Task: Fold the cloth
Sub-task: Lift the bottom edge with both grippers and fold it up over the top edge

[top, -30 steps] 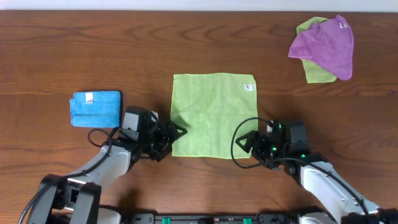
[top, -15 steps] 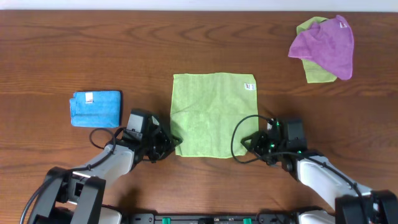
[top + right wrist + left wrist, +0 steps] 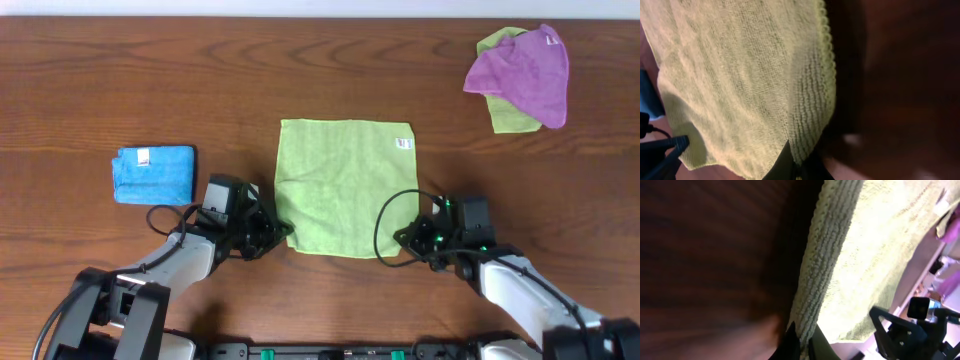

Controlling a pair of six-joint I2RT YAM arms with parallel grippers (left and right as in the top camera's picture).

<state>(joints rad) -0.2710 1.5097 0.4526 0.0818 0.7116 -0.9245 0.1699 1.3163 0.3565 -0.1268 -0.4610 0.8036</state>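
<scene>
A light green cloth lies spread flat in the middle of the wooden table. My left gripper is shut on the cloth's near left corner. My right gripper is shut on its near right corner. The left wrist view has the cloth's edge running down between the dark fingertips, pinched there. In the right wrist view the cloth hangs slightly lifted, its corner caught between the fingers at the bottom.
A folded blue cloth lies to the left of the green one. At the far right corner a purple cloth rests on another green cloth. Bare wood lies behind the cloth.
Both grippers closed on the near corners of the green cloth. The near edge has shifted slightly toward me and lifted a little.
</scene>
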